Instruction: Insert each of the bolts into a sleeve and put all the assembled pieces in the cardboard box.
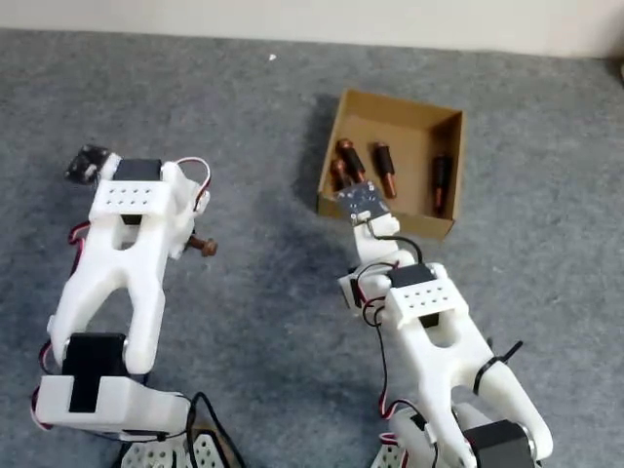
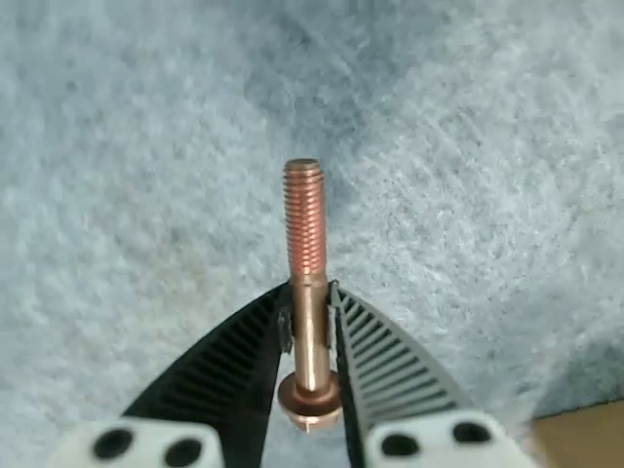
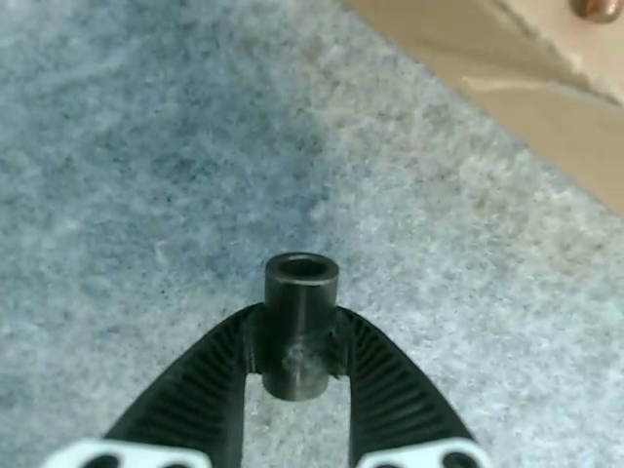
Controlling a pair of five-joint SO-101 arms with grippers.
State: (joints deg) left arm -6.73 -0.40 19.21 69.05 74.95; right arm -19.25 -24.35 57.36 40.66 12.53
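Carpet first: grey felt-like carpet (image 1: 263, 322) covers the whole tabletop in the high view. Two white plastic arms come up from the 6 o'clock edge. The left arm (image 1: 127, 253) takes up the 8 to 9 o'clock area, and the right arm (image 1: 439, 331) runs from about 5 o'clock toward the centre.

Next down in size is the shallow, open brown cardboard box (image 1: 409, 146), sitting around 1 o'clock. The right arm's wrist ends just at the box's near wall. A few finished pieces lie flat inside it, copper bolts pushed into dark sleeves. One is toward the middle (image 1: 385, 171), one is by the 3 o'clock wall (image 1: 441, 183), and there's more crowded by the 9 o'clock wall (image 1: 349, 161), though exactly how many is hard to tell.

The left gripper (image 2: 310, 292) is pinching a copper-coloured threaded bolt (image 2: 305, 244) on its smooth shank, just past the flanged head. The threaded end pokes out past the black ribbed fingers (image 2: 375, 351). From above, the bolt sticks out of that arm toward 3 o'clock, above the carpet.

The right gripper (image 3: 299, 322) is clamped on a short dark metal cylindrical sleeve (image 3: 300, 292), with its open bore facing out away from the claw. It's off the carpet, and the box edge is near beyond it.
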